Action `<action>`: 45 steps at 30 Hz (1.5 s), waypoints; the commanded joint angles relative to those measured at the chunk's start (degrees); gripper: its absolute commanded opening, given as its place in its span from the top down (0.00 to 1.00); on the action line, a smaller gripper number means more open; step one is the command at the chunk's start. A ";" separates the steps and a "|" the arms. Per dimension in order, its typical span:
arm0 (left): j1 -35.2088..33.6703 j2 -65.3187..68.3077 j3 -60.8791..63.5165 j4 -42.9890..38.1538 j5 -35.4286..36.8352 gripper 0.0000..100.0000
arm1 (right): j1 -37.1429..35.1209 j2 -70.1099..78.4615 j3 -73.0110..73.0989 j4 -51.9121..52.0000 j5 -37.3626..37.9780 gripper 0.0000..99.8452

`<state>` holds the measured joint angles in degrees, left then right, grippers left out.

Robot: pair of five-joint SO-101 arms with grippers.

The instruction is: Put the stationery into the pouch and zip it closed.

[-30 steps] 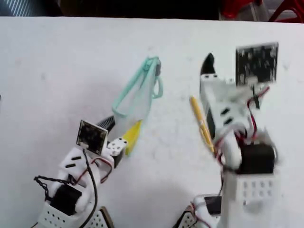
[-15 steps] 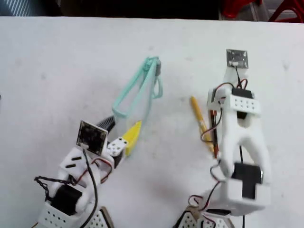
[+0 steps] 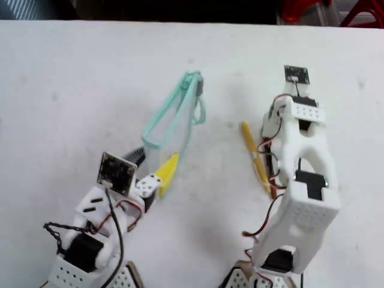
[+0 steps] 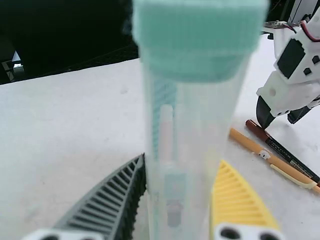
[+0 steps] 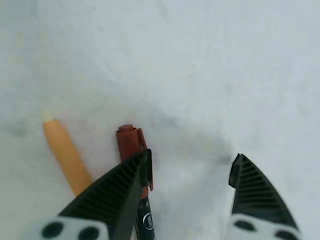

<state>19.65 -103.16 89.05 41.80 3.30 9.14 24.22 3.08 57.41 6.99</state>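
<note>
While the left hand (image 4: 182, 162) stays clamped on the pouch (image 3: 174, 117) at desk (image 3: 72, 72) centre, the right hand (image 5: 191, 157), jaws apart, has dropped over the brown pen (image 5: 131, 142) at the pouch's four o'clock; pickup pending.

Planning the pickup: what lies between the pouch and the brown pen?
The orange pen, right beside the brown pen, as the left wrist view shows.

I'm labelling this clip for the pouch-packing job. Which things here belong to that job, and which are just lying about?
Belongs to the job:
pouch, held in the left gripper
white item inside it
yellow pen
brown pen, under the open right gripper

Just there:
table
red object beyond its far edge
</note>
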 commanded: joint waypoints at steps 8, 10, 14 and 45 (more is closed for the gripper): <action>0.57 0.31 -0.62 -0.09 -0.62 0.79 | -3.65 -12.09 5.01 0.75 -0.09 0.78; 0.57 0.31 -0.62 -0.18 -0.62 0.79 | -4.97 -14.46 7.38 -1.01 0.00 0.78; 0.48 0.31 -0.35 -0.97 -0.62 0.79 | -6.11 -15.60 9.85 -4.26 0.26 0.78; 0.57 0.31 -0.26 -0.79 -0.62 0.79 | -4.97 0.84 -0.79 -0.57 4.66 0.98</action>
<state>19.65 -103.16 89.05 41.80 3.30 4.31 25.27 3.78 56.35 11.03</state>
